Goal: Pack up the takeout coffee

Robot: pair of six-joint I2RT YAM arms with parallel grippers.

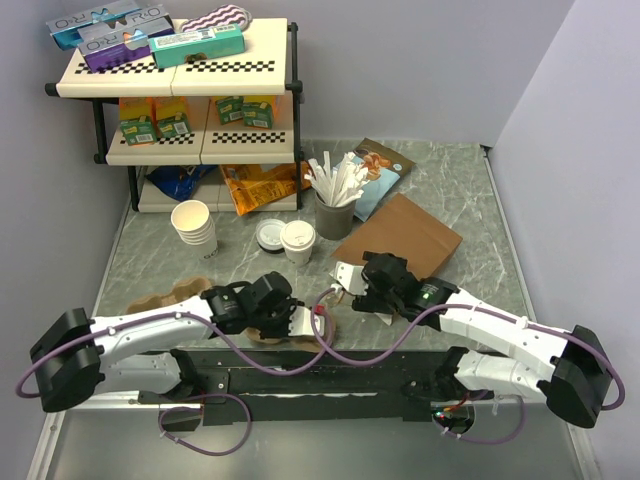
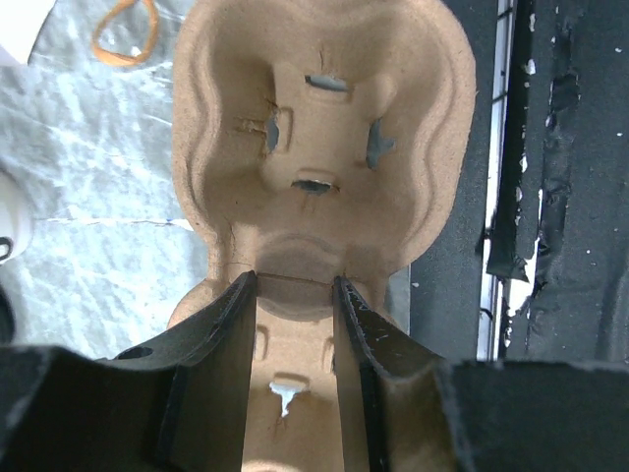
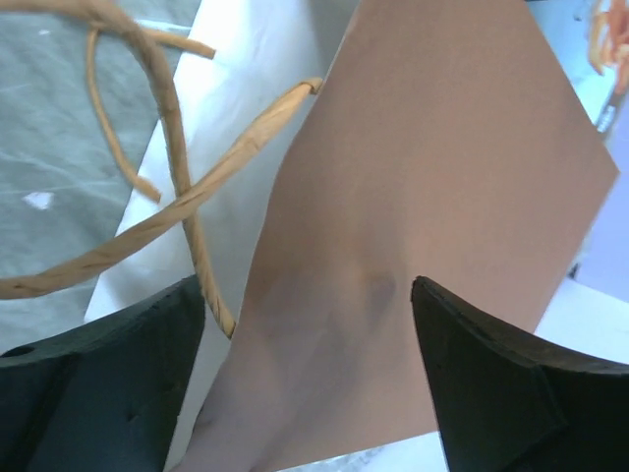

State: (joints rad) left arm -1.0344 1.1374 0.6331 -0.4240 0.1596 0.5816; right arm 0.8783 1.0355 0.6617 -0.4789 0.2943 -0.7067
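The lidded off-white paper cup (image 1: 298, 240) stands beside the dark straw holder (image 1: 336, 212), left of the flat brown paper bag (image 1: 400, 238). The pulp cup carrier (image 1: 178, 296) apparently lies nearer, leftward.

The takeout coffee (image 1: 297, 238) is a small off-white paper cup capped with a round white plastic lid. It stands upright on the grey marbled counter (image 1: 470, 200), near the middle. It is just beside the loose white lids (image 1: 269, 234) on its left, and the taller dark straw holder (image 1: 335, 215) stands close on its right. The lid sits level and looks fully seated, though the cup is too small here to make out the sip hole.
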